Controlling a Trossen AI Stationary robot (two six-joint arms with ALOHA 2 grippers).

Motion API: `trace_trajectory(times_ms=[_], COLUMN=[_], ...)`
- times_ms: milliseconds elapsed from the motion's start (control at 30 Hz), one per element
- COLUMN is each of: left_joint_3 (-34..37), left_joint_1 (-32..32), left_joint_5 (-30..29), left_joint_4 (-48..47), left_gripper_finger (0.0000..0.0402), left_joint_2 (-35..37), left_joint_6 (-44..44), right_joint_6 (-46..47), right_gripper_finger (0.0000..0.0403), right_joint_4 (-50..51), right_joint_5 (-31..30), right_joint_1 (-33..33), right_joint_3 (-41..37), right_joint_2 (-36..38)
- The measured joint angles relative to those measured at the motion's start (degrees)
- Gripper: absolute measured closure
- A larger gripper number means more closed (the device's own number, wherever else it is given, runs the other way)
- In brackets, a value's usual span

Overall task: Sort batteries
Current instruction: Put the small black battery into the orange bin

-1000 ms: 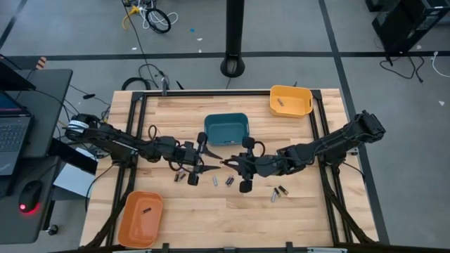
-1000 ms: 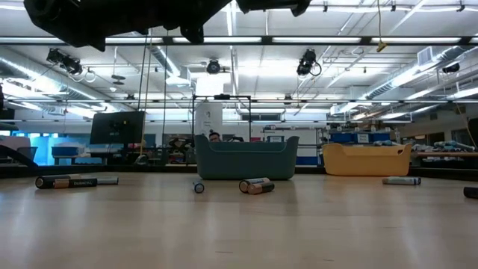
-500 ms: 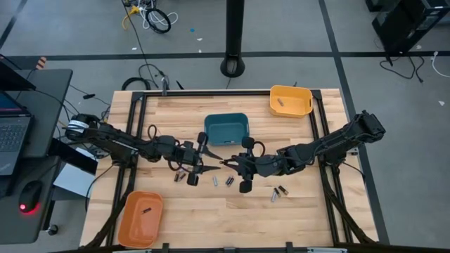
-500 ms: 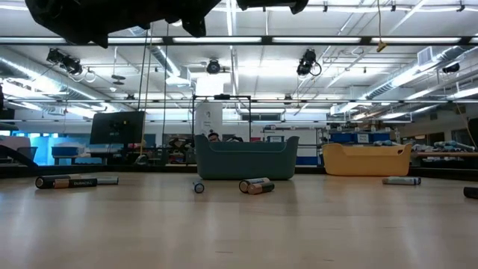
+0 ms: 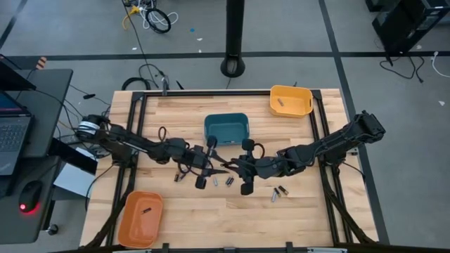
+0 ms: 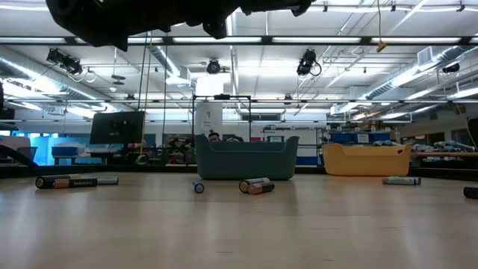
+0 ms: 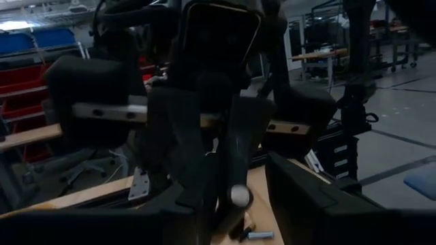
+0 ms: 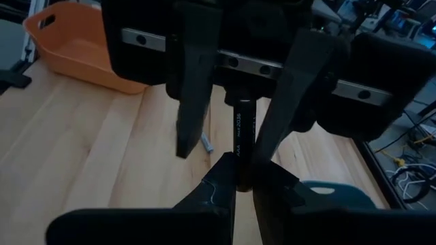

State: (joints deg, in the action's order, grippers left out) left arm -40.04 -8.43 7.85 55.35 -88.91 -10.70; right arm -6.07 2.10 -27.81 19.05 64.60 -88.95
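1. High view: since a second ago the left gripper [image 5: 219, 166] has swung toward the centre of the surface [image 5: 302, 211] and now meets the right gripper [image 5: 232, 166] tip to tip, in front of the teal bin [image 5: 226, 128]. Loose batteries [image 5: 228, 181] lie just below both; others lie near the right arm. Orange bin [image 5: 140, 218] and yellow bin [image 5: 290, 100] each hold a cell.

2. Low view: both arms hang overhead, dark against the ceiling lights. Several cells rest on the wood, some of them side by side, in front of the teal bin.

3. Right wrist view: right fingers [image 8: 216, 185] sit narrow, pinching a slim black cell [image 8: 242, 139] at its end; print runs along its side. The left fingers [image 8: 187, 102] stand open on either side of it, apparently not yet clamped.

4. Left wrist view: the cell's silvery end cap [image 7: 239, 196] shows between the left arm's own dark fingers.

5. Risk, as I judge it: this looks like a handover. If the right lets go before the left has closed, the cell drops and rolls among the loose ones. A skewed pinch on so thin a cylinder could flick it out sideways.
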Motion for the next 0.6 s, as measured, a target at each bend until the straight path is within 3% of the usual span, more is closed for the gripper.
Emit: trace_trajectory(times_ms=[333,600], left_joint_3=[-0.7,0.3], left_joint_1=[0.0,0.0], left_joint_5=[1.8,1.9], left_joint_4=[-0.5,0.5], left_gripper_finger=[0.0277,0.0352], left_joint_2=[-0.4,-0.4], left_joint_6=[-1.7,-4.4], right_joint_6=[-0.1,-1.1], right_gripper_finger=[0.036,0.036], right_joint_4=[-0.6,-2.0], right_joint_5=[0.0,-0.4], right_joint_1=[0.0,1.1], right_joint_3=[0.0,0.0], right_joint_2=[0.0,-0.2])
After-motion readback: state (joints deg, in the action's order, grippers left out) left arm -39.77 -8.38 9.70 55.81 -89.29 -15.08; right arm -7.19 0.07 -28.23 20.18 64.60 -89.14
